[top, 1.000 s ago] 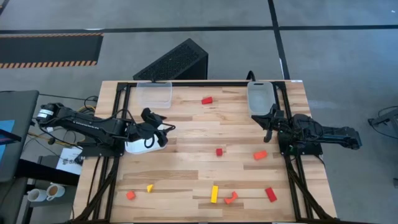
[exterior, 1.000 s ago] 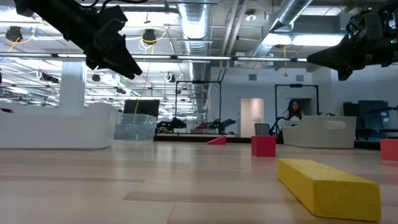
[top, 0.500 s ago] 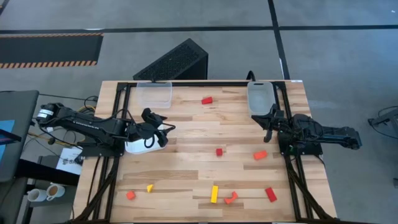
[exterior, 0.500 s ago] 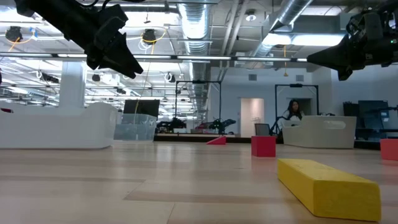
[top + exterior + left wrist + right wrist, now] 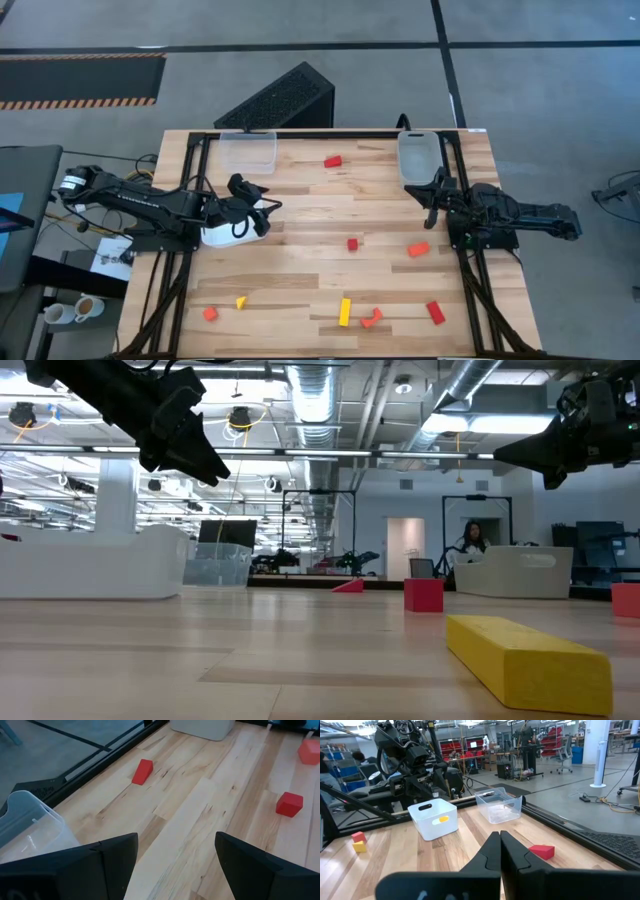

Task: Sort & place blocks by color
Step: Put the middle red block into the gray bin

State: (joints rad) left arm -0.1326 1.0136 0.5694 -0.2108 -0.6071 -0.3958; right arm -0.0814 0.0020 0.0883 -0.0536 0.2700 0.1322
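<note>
Left gripper (image 5: 172,870) fingers spread apart above the wooden table (image 5: 200,810), nothing between them. Red wedge (image 5: 142,771) and red cube (image 5: 289,804) lie well apart. Clear bin (image 5: 27,822) stands near one finger.

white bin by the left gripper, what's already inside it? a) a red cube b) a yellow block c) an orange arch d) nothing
b: the right wrist view shows a yellow block lying inside the white bin, seen through its wall, with no other colour visible in it.
</note>
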